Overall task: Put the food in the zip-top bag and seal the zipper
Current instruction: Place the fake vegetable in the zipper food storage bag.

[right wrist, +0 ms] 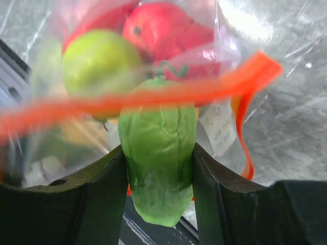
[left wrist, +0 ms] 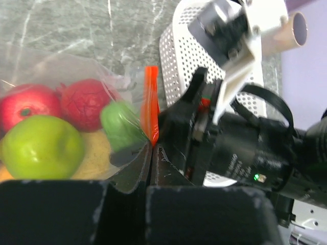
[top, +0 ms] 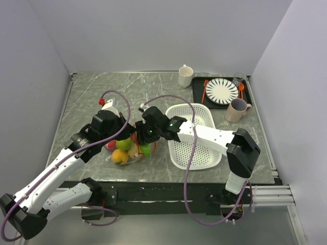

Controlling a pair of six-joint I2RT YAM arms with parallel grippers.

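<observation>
The zip-top bag [top: 126, 152] lies between both grippers, holding food: a green ball [left wrist: 43, 148], two red balls [left wrist: 84, 102] and yellow pieces. My left gripper [left wrist: 152, 148] is shut on the bag's edge at the orange-red zipper [left wrist: 150, 102], which stands up from its fingertips. My right gripper [right wrist: 158, 152] is shut on a green cucumber [right wrist: 158, 178], pointed at the bag's mouth. The zipper strip [right wrist: 204, 87] crosses in front of the cucumber's far end. Behind it sit a green ball [right wrist: 99, 61] and a red ball [right wrist: 163, 30]. From above, the left gripper [top: 131, 136] and right gripper [top: 143, 145] nearly touch.
A white perforated basket [top: 196, 135] stands just right of the bag, under the right arm. At the back right are a black tray [top: 246, 97] with a striped plate [top: 222, 91] and orange cutlery, a white mug [top: 185, 76] and a pinkish mug [top: 236, 109]. Walls close three sides.
</observation>
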